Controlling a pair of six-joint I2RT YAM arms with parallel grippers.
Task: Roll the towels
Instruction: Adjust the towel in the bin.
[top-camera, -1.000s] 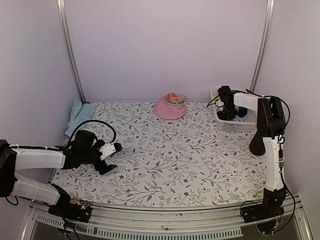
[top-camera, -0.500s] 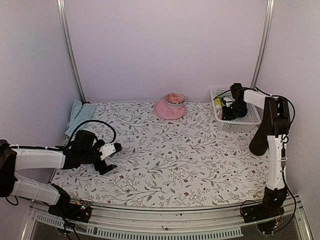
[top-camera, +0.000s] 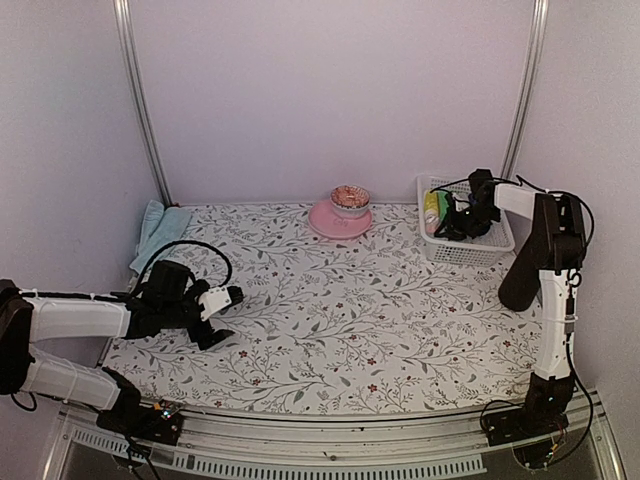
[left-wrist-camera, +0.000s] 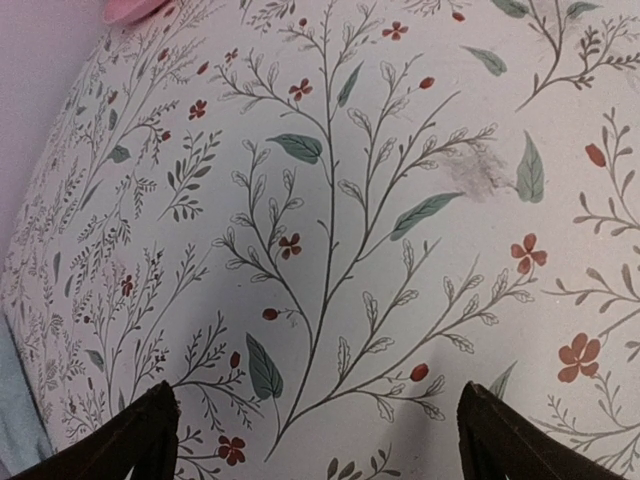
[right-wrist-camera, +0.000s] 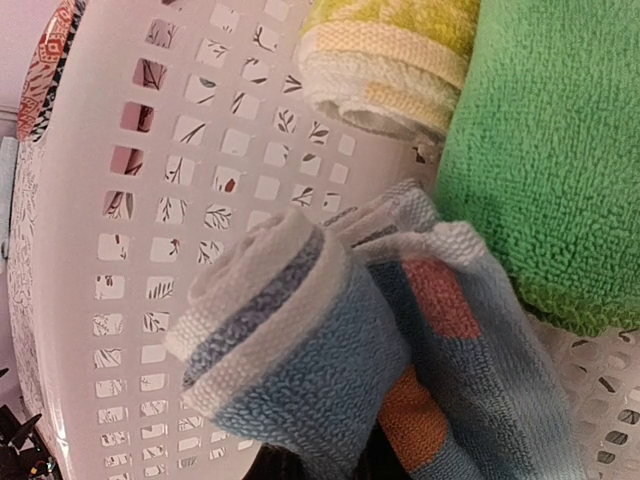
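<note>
Top external: flat teal towels (top-camera: 160, 228) lie at upper left on the tabletop (top-camera: 350, 320), long axis toward the back wall, just beyond the left tool (top-camera: 225, 315), whose fingers are spread wide. That arm is the nearer. Right tool (top-camera: 455, 222) is well apart, upper right, inside the basket (top-camera: 470, 252) against a blue roll (right-wrist-camera: 290, 340); its grip I cannot tell.

Towels (top-camera: 160, 232) lie at the surface's (top-camera: 380, 320) far left; a plate (top-camera: 322, 220) bearing a bowl (top-camera: 350, 197) sits far centre — a basket (top-camera: 470, 254) holding rolled towels (right-wrist-camera: 290, 330) stands far right.
</note>
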